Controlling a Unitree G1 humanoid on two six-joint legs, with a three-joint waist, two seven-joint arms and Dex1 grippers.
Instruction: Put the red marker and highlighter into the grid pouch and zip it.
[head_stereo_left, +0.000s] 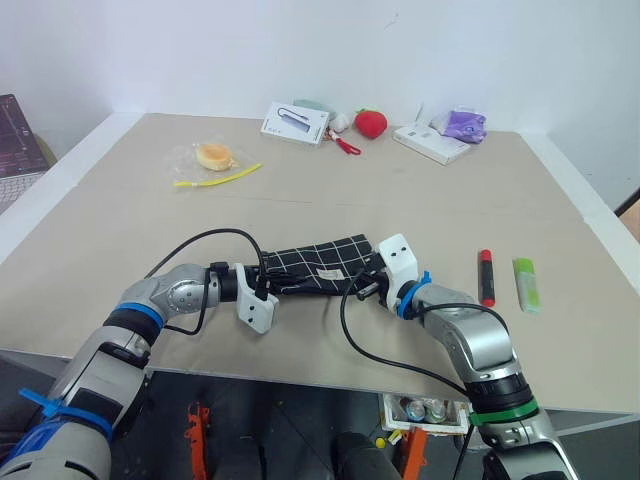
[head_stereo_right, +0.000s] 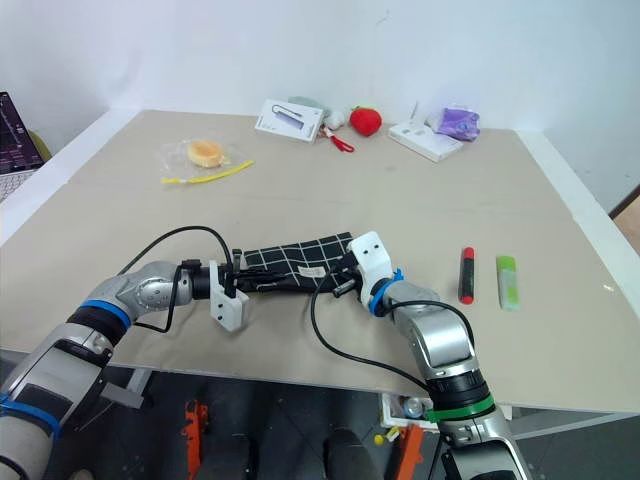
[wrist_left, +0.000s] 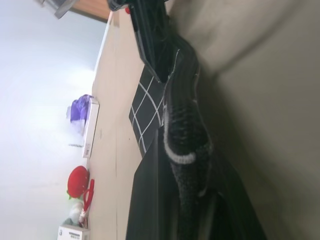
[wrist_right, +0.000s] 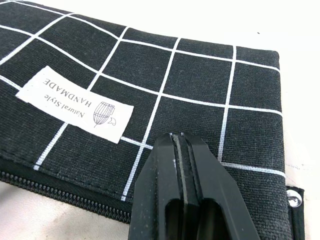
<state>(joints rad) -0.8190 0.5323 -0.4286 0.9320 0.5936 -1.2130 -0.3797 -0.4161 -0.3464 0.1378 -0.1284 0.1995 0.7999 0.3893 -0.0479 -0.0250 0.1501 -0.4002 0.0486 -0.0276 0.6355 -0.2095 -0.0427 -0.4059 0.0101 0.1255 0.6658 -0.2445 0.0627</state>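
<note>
The grid pouch (head_stereo_left: 322, 262), black with white lines and a white label (wrist_right: 75, 104), lies flat near the table's front edge. My left gripper (head_stereo_left: 268, 286) is at the pouch's left end, shut on the fabric. My right gripper (wrist_right: 177, 136) is at the pouch's right end, shut, with its tips lying over the fabric just above the zipper (wrist_right: 60, 192). To the right of that arm, the red marker (head_stereo_left: 486, 277) and the light-green highlighter (head_stereo_left: 526, 284) lie side by side on the table, apart from both grippers.
At the back stand a white box (head_stereo_left: 296, 122), red scissors (head_stereo_left: 345, 145), a strawberry plush (head_stereo_left: 371, 123) and a flat white box (head_stereo_left: 430, 142) with a purple item (head_stereo_left: 464, 125). A wrapped bun (head_stereo_left: 214, 155) and a yellow strip (head_stereo_left: 218, 179) lie back left. A laptop (head_stereo_left: 15, 145) sits off the left edge.
</note>
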